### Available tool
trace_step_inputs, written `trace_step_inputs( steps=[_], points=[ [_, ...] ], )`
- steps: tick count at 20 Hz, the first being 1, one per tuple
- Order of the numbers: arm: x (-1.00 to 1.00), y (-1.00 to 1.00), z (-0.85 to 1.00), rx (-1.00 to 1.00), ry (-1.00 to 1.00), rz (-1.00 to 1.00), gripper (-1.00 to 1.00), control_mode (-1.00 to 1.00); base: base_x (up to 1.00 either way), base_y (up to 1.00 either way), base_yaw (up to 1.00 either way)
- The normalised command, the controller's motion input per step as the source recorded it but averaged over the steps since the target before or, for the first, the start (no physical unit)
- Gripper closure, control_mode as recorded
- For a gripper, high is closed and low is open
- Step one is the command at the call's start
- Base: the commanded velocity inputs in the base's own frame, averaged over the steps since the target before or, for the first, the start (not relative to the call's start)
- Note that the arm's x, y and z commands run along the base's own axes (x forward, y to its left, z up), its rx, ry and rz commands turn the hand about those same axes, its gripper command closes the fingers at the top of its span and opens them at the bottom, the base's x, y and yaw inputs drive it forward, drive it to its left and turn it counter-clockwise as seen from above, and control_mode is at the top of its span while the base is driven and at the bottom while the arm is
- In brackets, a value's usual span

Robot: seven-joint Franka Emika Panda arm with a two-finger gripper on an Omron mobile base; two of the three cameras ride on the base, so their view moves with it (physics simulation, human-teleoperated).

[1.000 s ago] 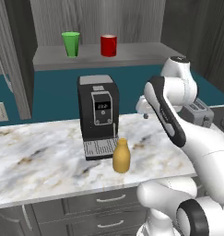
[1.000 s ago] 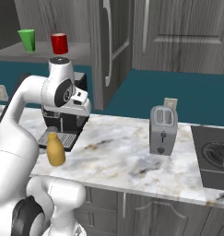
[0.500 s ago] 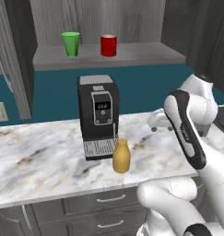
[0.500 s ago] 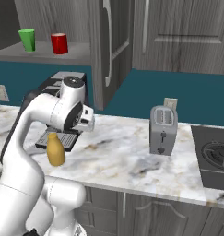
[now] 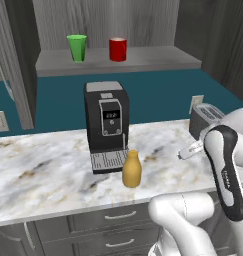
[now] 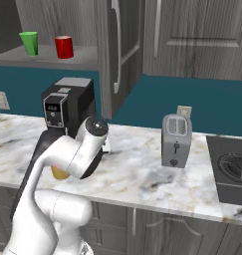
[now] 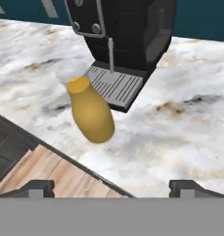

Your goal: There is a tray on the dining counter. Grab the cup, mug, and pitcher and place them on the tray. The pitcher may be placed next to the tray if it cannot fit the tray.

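Left base view: the pitcher [image 5: 131, 169] stands upright on the marbled worktop [image 5: 43, 170], just in front of the drip grate of the black coffee machine [image 5: 106, 125], toward that machine's 5 o'clock corner. On the grey shelf [image 5: 118, 60] above, the green cup [image 5: 77, 48] sits at 9 o'clock from the red mug [image 5: 118, 49], the two apart from each other. A silver toaster [image 5: 208, 117] stands at the worktop's 3 o'clock end. The white arm bends across the lower right; the claw's tips cannot be made out here.

Right base view: the cup [image 6: 29, 43] and mug [image 6: 64, 47] stand on the shelf [image 6: 48, 57] at upper left, cup at 9 o'clock of the mug. The coffee machine [image 6: 67, 104] is below them, the toaster [image 6: 176, 140] well off at its 3 o'clock, and a dark stove top [image 6: 232, 172] lies at the far right. A sliver of the pitcher [image 6: 59, 173] peeks out from behind the arm's elbow.

Hand view: the claw [image 7: 111, 188] is spread wide and grips nothing, its two dark fingertips [image 7: 36, 187] rising far apart at the bottom. The pitcher [image 7: 89, 112] lies at about 11 o'clock from the claw's midpoint, clearly beyond the tips and untouched, nearer the left tip's line than the right's. Behind it at 12 o'clock stands the coffee machine [image 7: 127, 32] with its ribbed drip grate [image 7: 115, 87], the pitcher just beside the grate's edge on the worktop [image 7: 178, 124]
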Motion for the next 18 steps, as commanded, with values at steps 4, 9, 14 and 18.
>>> trace_step_inputs(
  steps=[4,9,14,18],
  points=[
    [-0.3,-0.61,-0.02,0.24,-0.29,0.35,-1.0,-1.0,0.0,0.0,0.0],
    [-0.28,-0.49,-0.01,0.25,-0.32,0.34,-1.0,-1.0,0.0,0.0,0.0],
    [-0.04,-0.09,0.0,0.05,-0.09,0.06,-1.0,-1.0,0.0,0.0,0.0],
    [0.0,0.0,0.0,0.02,0.0,0.01,-1.0,-1.0,0.0,0.0,0.0]
  ],
)
